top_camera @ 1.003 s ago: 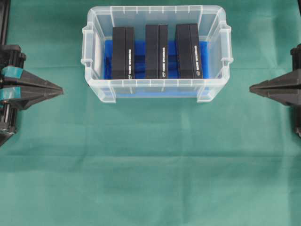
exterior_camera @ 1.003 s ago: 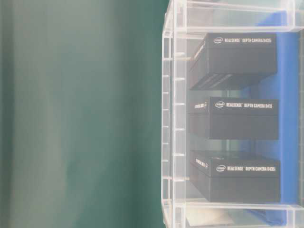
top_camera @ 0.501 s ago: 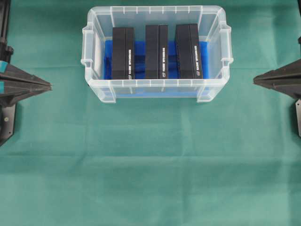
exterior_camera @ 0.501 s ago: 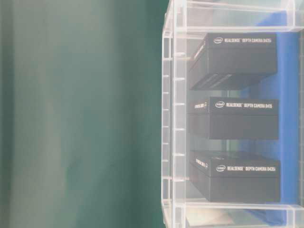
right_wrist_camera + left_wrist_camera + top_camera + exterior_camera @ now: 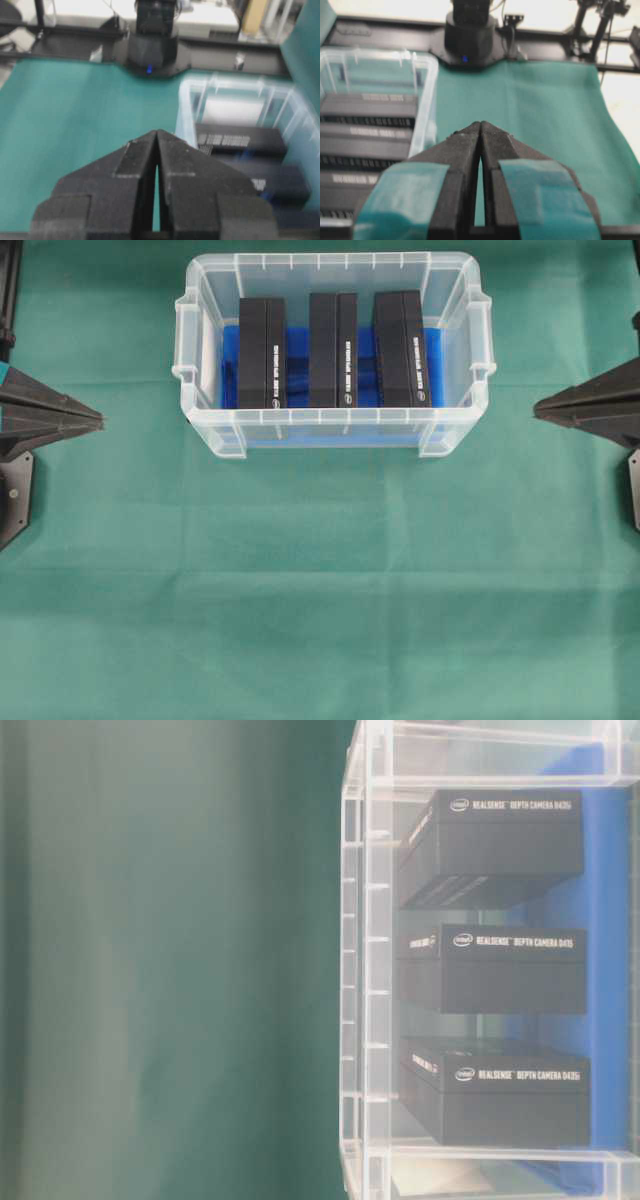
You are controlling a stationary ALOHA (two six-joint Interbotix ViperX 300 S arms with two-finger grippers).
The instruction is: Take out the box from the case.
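The case (image 5: 333, 350) sat on the green cloth (image 5: 320, 580) toward the far side of the table, midway between my two arms. It was a clear plastic bin with a ribbed rim, and a blue cloth (image 5: 296, 360) lined its bottom. Three black boxes stood on edge inside it, side by side with narrow gaps between them: the left box (image 5: 262, 352), the middle box (image 5: 333, 349) and the right box (image 5: 401, 348). In the table-level view their white lettering showed through the clear wall. All three were inside the case; none was lifted or tilted out.

My left gripper (image 5: 98, 420) hung at the left edge of the overhead view, its fingers pressed together into a point aimed toward the case, with nothing between them. It was well apart from the bin. My right gripper (image 5: 538, 411) mirrored it at the right edge, likewise closed on nothing and well clear of the bin's handle.

From the left wrist, the closed tips (image 5: 480, 125) pointed over bare cloth, with the case (image 5: 427, 90) off to the left. From the right wrist, the joined tips (image 5: 156, 133) pointed beside the case (image 5: 187, 115), which lay to the right.
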